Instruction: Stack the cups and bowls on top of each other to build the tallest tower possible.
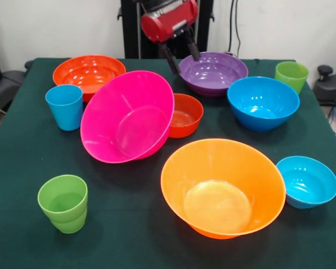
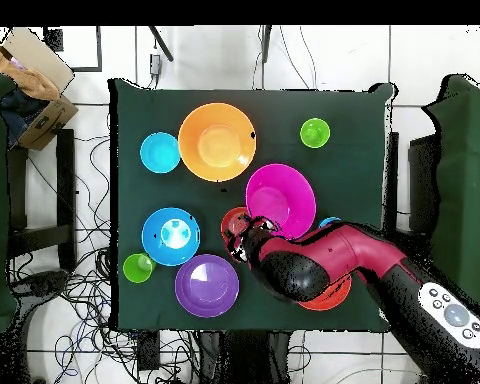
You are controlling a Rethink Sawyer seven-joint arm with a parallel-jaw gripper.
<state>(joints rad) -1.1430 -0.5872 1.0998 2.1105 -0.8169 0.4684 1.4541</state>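
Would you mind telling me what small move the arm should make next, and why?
Probably draw the open gripper back a little, away from the bowls. The fingers hang well above the small red-orange bowl, holding nothing. No stack exists yet: every bowl sits apart on the table, except the pink bowl, which leans tilted against the small red-orange bowl.

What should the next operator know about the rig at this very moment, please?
Pincer: open, empty, hanging well above the small red-orange bowl.
Pink bowl is tilted, leaning on that small bowl. Large orange bowl, both blue bowls, medium red-orange bowl and three cups stand apart on the table.
Done: nothing stacked.
Left: the whole tower.
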